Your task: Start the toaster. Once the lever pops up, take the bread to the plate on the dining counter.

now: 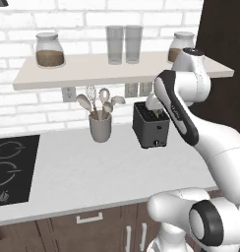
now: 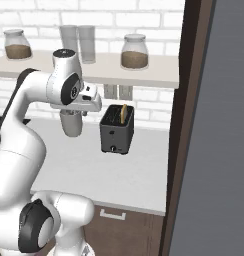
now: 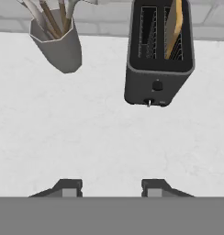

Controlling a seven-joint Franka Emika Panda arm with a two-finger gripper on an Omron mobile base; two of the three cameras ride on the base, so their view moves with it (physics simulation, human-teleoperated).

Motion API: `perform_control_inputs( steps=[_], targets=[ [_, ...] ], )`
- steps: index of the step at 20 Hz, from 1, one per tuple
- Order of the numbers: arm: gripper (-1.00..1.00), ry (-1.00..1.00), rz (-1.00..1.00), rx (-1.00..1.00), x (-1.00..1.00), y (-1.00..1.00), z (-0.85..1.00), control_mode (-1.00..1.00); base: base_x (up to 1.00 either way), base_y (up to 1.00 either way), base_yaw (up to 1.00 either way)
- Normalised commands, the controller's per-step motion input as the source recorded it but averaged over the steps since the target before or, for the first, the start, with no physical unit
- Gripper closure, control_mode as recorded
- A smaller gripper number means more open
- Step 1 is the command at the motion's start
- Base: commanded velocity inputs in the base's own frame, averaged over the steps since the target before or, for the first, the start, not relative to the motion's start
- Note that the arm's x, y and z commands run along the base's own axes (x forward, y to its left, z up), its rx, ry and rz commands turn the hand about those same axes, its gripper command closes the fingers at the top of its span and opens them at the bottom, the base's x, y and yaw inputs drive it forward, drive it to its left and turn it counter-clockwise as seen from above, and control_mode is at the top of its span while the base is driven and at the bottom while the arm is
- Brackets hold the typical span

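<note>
Hand view is showing the small black boxy two-slot toaster (image 3: pixel 159 59) standing on the pale speckled worktop (image 3: pixel 100 142), with its narrow face turned toward the camera. A thin tan-golden slice of bread (image 3: pixel 174 28) is standing upright in the right-hand slot and is rising above the top edge; the other slot is showing bare wire guides. On that narrow face a small dark slider tab, the lever (image 3: pixel 157 85), is sitting above the small pale round knob (image 3: pixel 148 103). A grey utensil pot holding wooden-handled spoons (image 3: pixel 58 43) is standing apart from the toaster, to the left in this view.

The tool (image 3: pixel 109 188) is being held above bare worktop, well short of the toaster, with its two dark fingertips spread apart and nothing between them. In the right base view the bread (image 2: pixel 124 114) is again seen poking out of the toaster (image 2: pixel 116 131).

Whether the lever is up or down cannot be told. If toasting has yet to be started, the lever is best approached squarely from above, one fingertip being laid on the tab, clear of the knob, and pressed straight down so the light toaster is not being tipped or pushed back.
</note>
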Motion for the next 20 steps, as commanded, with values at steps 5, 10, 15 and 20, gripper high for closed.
perform_control_inputs(
  steps=[5, 10, 15, 20],
  targets=[
    [-1.0, -0.08, -0.01, 0.0, -0.1, -0.08, -0.18, -1.0, 0.0, 0.0, 0.0],
    [-1.0, -0.06, -0.02, 0.0, 0.01, -0.33, -0.27, -1.0, 0.0, 0.0, 0.0],
    [1.0, 0.0, 0.0, 0.0, 0.15, -0.28, -0.32, -1.0, 0.0, 0.0, 0.0],
    [1.0, -0.02, 0.0, 0.0, 0.17, -0.02, -0.33, -1.0, 0.0, 0.0, 0.0]
  ],
)
